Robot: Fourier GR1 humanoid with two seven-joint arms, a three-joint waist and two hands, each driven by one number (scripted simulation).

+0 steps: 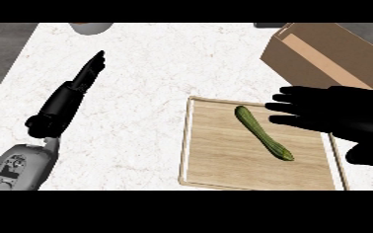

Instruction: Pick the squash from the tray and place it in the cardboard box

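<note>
Squash [264, 133] lies untouched on the wooden tray [218, 168], slanting across its middle. Our right hand's [328, 113] fingers [287, 107] are spread straight, holding nothing — tips hover just beside the squash's upper end, over the tray's right part. Cardboard box [313, 54] sits open behind the hand, near the tray's far-right corner. Left hand [89, 71] rests w/ straight fingers on the counter [160, 64], well apart. We judge nothing done yet — grasp, lift, carry to box all remain.
</note>
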